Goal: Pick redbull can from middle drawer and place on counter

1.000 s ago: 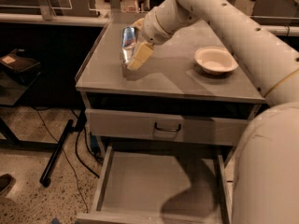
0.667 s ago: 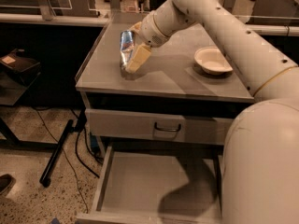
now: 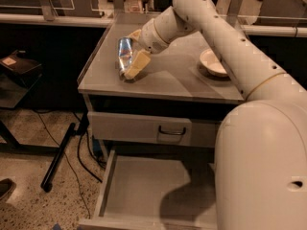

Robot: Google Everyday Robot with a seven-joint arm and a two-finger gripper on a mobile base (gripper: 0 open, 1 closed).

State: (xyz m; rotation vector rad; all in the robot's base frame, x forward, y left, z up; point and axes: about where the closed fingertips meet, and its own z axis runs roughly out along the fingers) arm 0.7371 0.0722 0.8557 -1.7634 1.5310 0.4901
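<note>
Grey metal filled most of my one camera view: the counter (image 3: 168,83) ran across the middle of the picture. Below it sat a closed drawer front (image 3: 144,128) with a dark loop handle (image 3: 171,130). Lower down, the open drawer (image 3: 144,186) was pulled out towards me, and a shadow lay across its flat floor.

The claw (image 3: 130,56) was over the left front part of the counter, at the end of the white arm (image 3: 216,28), which reached in from the upper right. It was pinching the can (image 3: 124,51). One tan finger (image 3: 136,63) lay across the side of the can facing me, and the other showed behind its top.

The blue-and-silver can stood close to upright, leaning a little, well up out of the drawer. Its lower end was down at the counter surface near the left rim. I could not tell whether it was bearing on the metal or held just above it.

A pale bowl (image 3: 213,62) sat on the right side of the counter, well apart from the can and partly behind the arm. The robot's big white body (image 3: 264,166) blocked the lower right corner and covered the right end of the open drawer.

On the left, a black pole (image 3: 60,155) slanted down to the speckled floor (image 3: 24,186), with dark cables (image 3: 81,147) hanging beside the cabinet.
</note>
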